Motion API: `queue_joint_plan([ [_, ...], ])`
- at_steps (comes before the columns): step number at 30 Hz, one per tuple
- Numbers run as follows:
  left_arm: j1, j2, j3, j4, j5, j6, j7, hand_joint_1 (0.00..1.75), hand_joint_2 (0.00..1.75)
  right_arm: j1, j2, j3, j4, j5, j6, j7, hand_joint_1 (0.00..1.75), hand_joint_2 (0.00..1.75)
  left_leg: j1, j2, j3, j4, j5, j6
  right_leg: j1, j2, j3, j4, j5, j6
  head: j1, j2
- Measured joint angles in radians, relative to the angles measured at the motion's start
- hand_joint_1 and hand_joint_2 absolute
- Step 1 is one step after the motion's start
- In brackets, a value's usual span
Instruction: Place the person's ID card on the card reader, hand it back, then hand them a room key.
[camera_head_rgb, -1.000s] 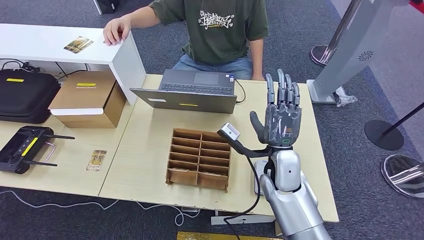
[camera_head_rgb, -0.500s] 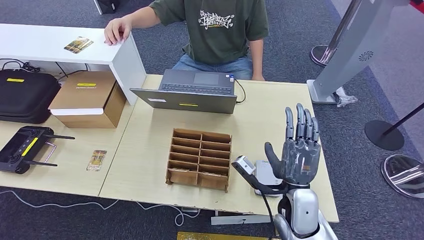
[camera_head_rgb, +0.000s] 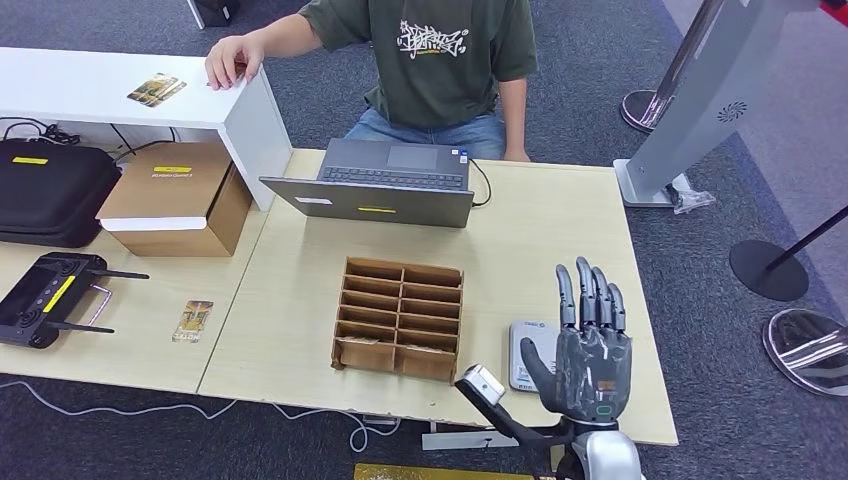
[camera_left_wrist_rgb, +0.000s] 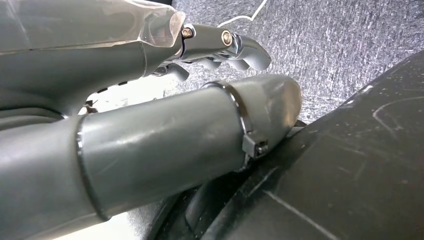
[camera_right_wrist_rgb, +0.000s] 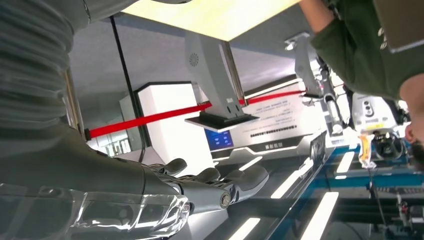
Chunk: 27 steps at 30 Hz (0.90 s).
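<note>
My right hand (camera_head_rgb: 588, 352) is raised over the table's near right edge, fingers straight and apart, holding nothing. The right wrist view shows the same bare hand (camera_right_wrist_rgb: 200, 186). Just behind its thumb lies the grey card reader (camera_head_rgb: 524, 343), partly hidden, with no card on its visible part. A patterned card (camera_head_rgb: 157, 88) lies on the white shelf (camera_head_rgb: 100, 100), near the person's hand (camera_head_rgb: 232, 58). Another patterned card (camera_head_rgb: 192, 320) lies on the left table. In the left wrist view my left hand (camera_left_wrist_rgb: 220, 47) hangs over the carpet with nothing in it.
A wooden compartment tray (camera_head_rgb: 400, 317) stands mid-table, with an open laptop (camera_head_rgb: 385, 180) behind it in front of the seated person (camera_head_rgb: 440, 50). On the left are a cardboard box (camera_head_rgb: 180, 195), a black case (camera_head_rgb: 50, 190) and a controller (camera_head_rgb: 55, 295). Stanchion bases stand on the right.
My right hand has drawn back and down from over the table's middle right to its near edge, still bare. The card reader, partly hidden, still shows behind it.
</note>
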Motion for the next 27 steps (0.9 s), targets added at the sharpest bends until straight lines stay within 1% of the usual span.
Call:
queue_joint_plan([
  [4, 0.0, -0.001, 0.003, 0.0, -0.003, -0.003, 0.0, 0.0, 0.0, 0.019, 0.0, 0.037, -0.022, 0.0, 0.057, 0.03, 0.0, 1.75, 0.0, 0.0, 0.0, 0.0, 0.0, 0.0, 0.0, 0.0, 0.0, 0.0, 0.0, 0.0, 0.0, 0.0],
  [8, 0.0, -0.001, 0.006, 0.0, -0.004, -0.003, -0.003, 0.0, 0.0, 0.028, 0.0, 0.08, -0.033, 0.0, 0.089, 0.047, 0.0, 1.75, 0.0, 0.0, 0.0, 0.0, 0.0, 0.0, 0.0, 0.0, 0.0, 0.0, 0.0, 0.0, 0.0, 0.0],
  [11, 0.001, -0.001, 0.012, 0.0, -0.003, -0.002, -0.009, 0.0, 0.0, 0.041, 0.004, 0.109, -0.032, 0.0, 0.101, 0.02, 0.0, 1.75, 0.0, 0.0, 0.0, 0.0, 0.0, 0.0, 0.0, 0.0, 0.0, 0.0, 0.0, 0.0, 0.0, 0.0],
  [16, 0.001, -0.001, 0.02, 0.0, -0.004, -0.002, -0.011, 0.0, 0.0, 0.054, 0.025, 0.128, -0.018, 0.0, 0.113, -0.018, 0.0, 1.75, 0.0, 0.0, 0.0, 0.0, 0.0, 0.0, 0.0, 0.0, 0.0, 0.0, 0.0, 0.0, 0.0, 0.0],
  [21, 0.001, -0.001, 0.026, 0.0, -0.004, -0.002, -0.011, 0.0, 0.0, 0.058, 0.052, 0.148, 0.006, -0.001, 0.134, -0.033, 0.0, 1.75, 0.0, 0.0, 0.0, 0.0, 0.0, 0.0, 0.0, 0.0, 0.0, 0.0, 0.0, 0.0, 0.0, 0.0],
  [27, 0.001, -0.002, 0.029, 0.0, -0.004, -0.003, -0.011, 0.0, 0.0, 0.052, 0.075, 0.15, 0.033, -0.005, 0.154, -0.045, 0.0, 1.75, 0.0, 0.0, 0.0, 0.0, 0.0, 0.0, 0.0, 0.0, 0.0, 0.0, 0.0, 0.0, 0.0, 0.0],
])
